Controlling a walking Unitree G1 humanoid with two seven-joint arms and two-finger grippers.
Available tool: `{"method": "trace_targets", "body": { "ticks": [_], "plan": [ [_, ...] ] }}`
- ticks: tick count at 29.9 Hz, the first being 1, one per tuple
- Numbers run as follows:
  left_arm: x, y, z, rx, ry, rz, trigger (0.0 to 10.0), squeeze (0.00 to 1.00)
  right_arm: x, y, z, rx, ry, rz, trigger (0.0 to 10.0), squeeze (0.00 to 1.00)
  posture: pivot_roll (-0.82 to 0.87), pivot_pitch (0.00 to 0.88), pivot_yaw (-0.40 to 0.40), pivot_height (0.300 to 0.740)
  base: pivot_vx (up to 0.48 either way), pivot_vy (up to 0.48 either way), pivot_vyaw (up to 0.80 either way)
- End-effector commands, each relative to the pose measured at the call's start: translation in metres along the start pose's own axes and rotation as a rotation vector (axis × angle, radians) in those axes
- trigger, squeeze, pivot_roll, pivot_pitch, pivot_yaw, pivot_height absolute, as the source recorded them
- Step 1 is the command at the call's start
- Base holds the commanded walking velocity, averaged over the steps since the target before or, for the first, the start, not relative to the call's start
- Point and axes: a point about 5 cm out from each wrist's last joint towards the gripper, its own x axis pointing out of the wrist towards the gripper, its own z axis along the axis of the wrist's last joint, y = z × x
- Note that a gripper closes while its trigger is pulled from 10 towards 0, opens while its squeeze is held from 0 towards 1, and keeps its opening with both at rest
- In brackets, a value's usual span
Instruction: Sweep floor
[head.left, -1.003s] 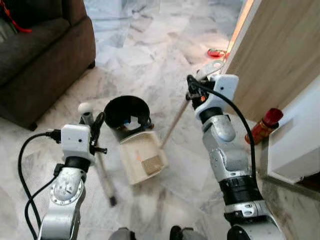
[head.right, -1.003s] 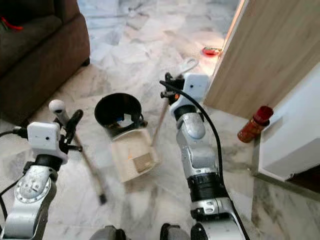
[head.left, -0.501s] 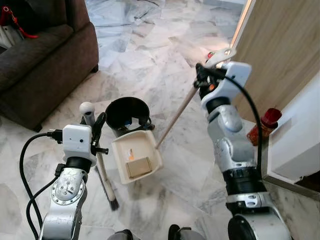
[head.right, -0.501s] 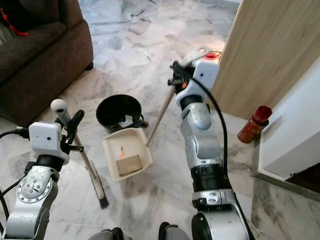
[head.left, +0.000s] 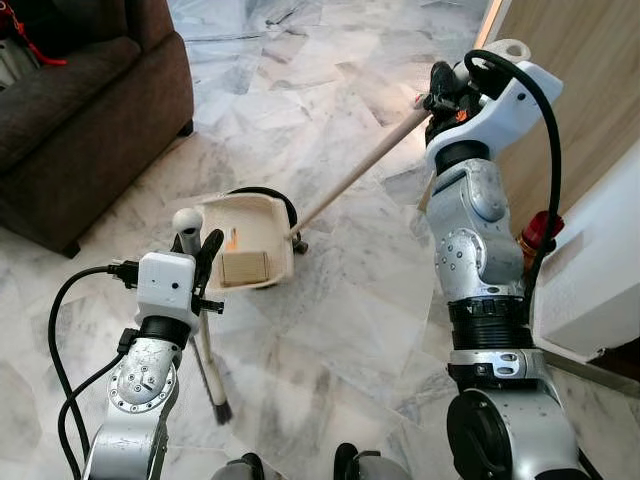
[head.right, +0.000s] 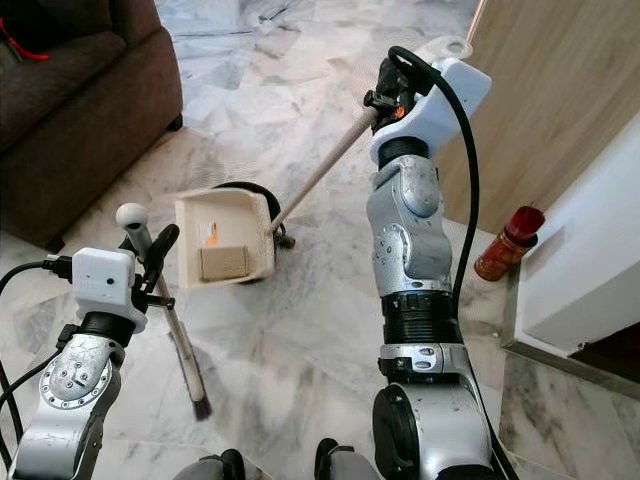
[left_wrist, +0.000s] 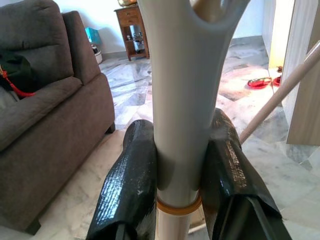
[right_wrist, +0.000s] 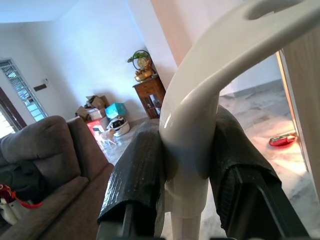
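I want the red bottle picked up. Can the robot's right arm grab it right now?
Probably not: the right gripper is shut on the dustpan handle, raised well above the red bottle on the floor beside it.

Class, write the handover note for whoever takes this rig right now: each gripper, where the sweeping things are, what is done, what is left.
Left gripper: jaws shut on the broom handle, bristles on the marble floor.
Right gripper: jaws shut on the dustpan's long handle, held high.
Dustpan: tipped up over the black bin, a brown scrap lying inside it.
Done: debris collected in the pan.
Left: finish emptying it into the bin, then probably sweep on.
Nearby: sofa, red-capped bottle by the wall.
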Motion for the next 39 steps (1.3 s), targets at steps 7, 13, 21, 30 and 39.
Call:
{"method": "trace_targets", "body": {
  "ticks": [7,13,21,30,39],
  "plan": [
    [-0.004,0.001,0.005,0.039,-0.031,-0.007,10.0,0.00,0.004,0.012,0.023,0.066,-0.105,0.037,10.0,0.00,0.01,0.188,-0.030,0.740,0.000,0.000,0.00],
    [-0.005,0.000,0.006,0.044,-0.037,-0.009,10.0,0.00,0.002,0.014,0.023,0.074,-0.113,0.056,10.0,0.00,0.01,0.181,-0.030,0.740,0.000,0.000,0.00],
    [-0.006,-0.001,0.006,0.042,-0.041,-0.014,10.0,0.00,-0.005,0.021,0.028,0.073,-0.176,0.111,10.0,0.00,0.01,0.170,-0.027,0.740,0.000,0.000,0.00],
    [-0.004,0.000,0.007,0.043,-0.045,-0.014,10.0,0.00,-0.007,0.024,0.030,0.086,-0.201,0.137,10.0,0.00,0.01,0.180,-0.026,0.740,0.000,0.000,0.00],
    [-0.003,0.000,0.007,0.044,-0.047,-0.012,10.0,0.00,-0.007,0.025,0.029,0.082,-0.199,0.146,10.0,0.00,0.01,0.185,-0.027,0.740,0.000,0.000,0.00]
  ]
}}
